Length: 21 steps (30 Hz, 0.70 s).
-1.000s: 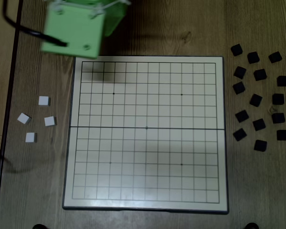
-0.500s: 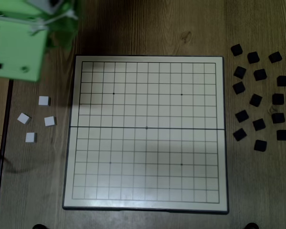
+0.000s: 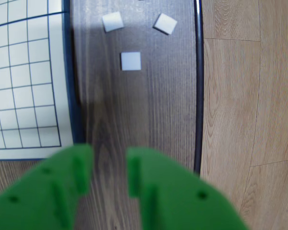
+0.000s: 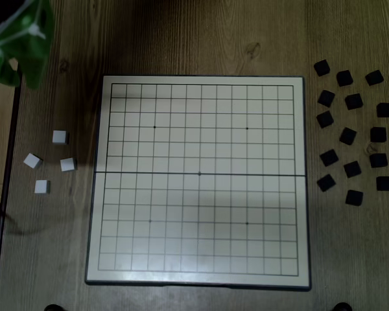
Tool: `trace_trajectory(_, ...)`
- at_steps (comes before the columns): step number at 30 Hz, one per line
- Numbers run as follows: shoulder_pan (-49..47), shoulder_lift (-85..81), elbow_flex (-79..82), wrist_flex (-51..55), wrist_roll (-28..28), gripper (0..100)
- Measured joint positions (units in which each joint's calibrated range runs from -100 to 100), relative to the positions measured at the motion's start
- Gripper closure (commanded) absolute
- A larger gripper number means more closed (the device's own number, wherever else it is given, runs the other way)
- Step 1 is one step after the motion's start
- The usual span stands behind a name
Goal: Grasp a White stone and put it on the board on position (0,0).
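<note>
The green tool (image 3: 109,172) hangs over bare worktop (image 3: 149,120) with its jaws parted a little and nothing between them. Straight ahead of it in the wrist view, well apart, sits the nearest White stone (image 3: 130,61), lying almost square to the jaws, with two more white tiles just beyond. In the fixed view the tool (image 4: 13,45) shows only at the upper left corner, and the cluster of four white tiles lies below it, the closest one (image 4: 59,137) beside the board (image 4: 201,81). The board's edge runs along the tool's left side in the wrist view. Position (0,0) (image 4: 200,173) stands empty, far off across the grid. A forward reach looks like the next call.
</note>
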Motion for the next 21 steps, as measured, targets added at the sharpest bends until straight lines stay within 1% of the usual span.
trace_trajectory(9, 0.11, 11.05, 0.00, -4.36, 3.61, 94)
trace_trajectory(15, -0.54, 15.53, 0.18, -8.57, 3.47, 94)
trace_trajectory(21, -1.51, 15.53, 5.72, -13.33, 2.15, 92)
